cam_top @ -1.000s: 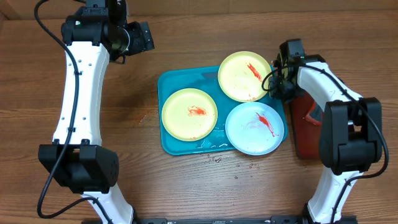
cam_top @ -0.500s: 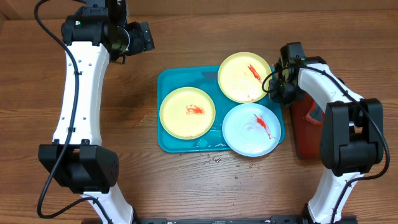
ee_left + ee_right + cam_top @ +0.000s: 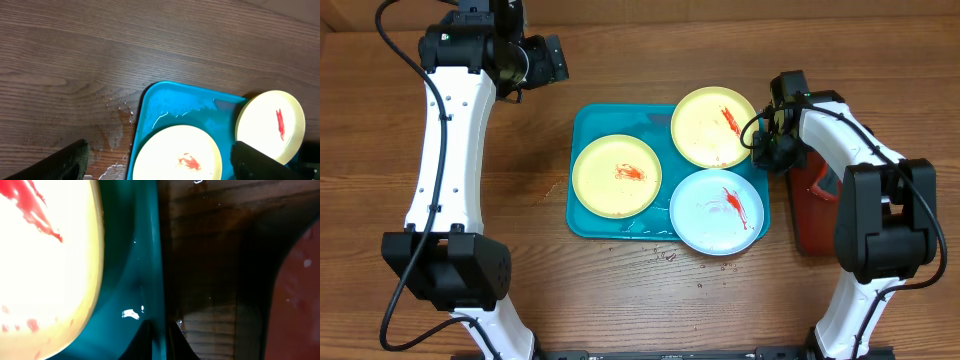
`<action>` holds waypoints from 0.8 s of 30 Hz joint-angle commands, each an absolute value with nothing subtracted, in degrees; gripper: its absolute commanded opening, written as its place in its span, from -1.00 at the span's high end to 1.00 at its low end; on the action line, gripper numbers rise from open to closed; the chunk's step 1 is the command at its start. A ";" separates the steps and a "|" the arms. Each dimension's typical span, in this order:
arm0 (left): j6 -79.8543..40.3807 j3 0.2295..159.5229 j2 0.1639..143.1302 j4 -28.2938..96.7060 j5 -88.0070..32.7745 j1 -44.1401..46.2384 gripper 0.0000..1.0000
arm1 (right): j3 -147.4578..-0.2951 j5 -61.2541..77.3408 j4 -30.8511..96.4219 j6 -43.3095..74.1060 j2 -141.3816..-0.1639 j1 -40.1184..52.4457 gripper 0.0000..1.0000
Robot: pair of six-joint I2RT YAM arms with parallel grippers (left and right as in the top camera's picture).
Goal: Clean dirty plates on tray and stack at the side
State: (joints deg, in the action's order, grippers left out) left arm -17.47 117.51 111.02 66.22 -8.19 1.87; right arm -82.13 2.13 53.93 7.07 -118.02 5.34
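Note:
The turquoise tray [image 3: 590,212] lies mid-table and holds three plates smeared with red sauce: a pale yellow plate [image 3: 616,176] at its left, a pale yellow plate [image 3: 714,125] at the back right, a white plate [image 3: 717,211] at the front right. My right gripper [image 3: 764,152] is shut on the tray's right rim [image 3: 156,280], its fingers [image 3: 162,340] pinching the edge beside the back yellow plate [image 3: 45,265]. My left gripper [image 3: 548,60] is open and empty, high above the table behind the tray [image 3: 165,105], its fingers at the view's bottom corners [image 3: 160,167].
A dark red tray [image 3: 817,205] lies on the table right of the turquoise tray, under my right arm. Water drops and a wet patch [image 3: 117,132] mark the wood left of the tray, and drops [image 3: 665,256] lie in front of it.
The tray and its three plates have turned clockwise, the tray's front edge swinging left, pushed by my right gripper holding its rim. The left arm has not moved.

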 commanded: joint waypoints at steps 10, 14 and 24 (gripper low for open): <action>-15.18 119.09 110.93 67.05 -8.40 2.26 -0.85 | -81.71 -0.40 49.39 -0.86 -119.39 5.39 0.92; -15.18 119.09 110.93 67.07 -8.43 2.26 -0.84 | -81.71 -0.40 48.01 -2.02 -119.39 5.41 0.92; -15.18 119.09 110.93 66.85 -8.49 2.26 -0.85 | -88.64 1.85 55.44 0.80 -117.95 5.41 0.03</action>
State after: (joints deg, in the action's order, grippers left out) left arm -16.34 117.51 111.02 66.89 -8.19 1.87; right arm -82.91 1.23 53.36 -0.51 -118.61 5.37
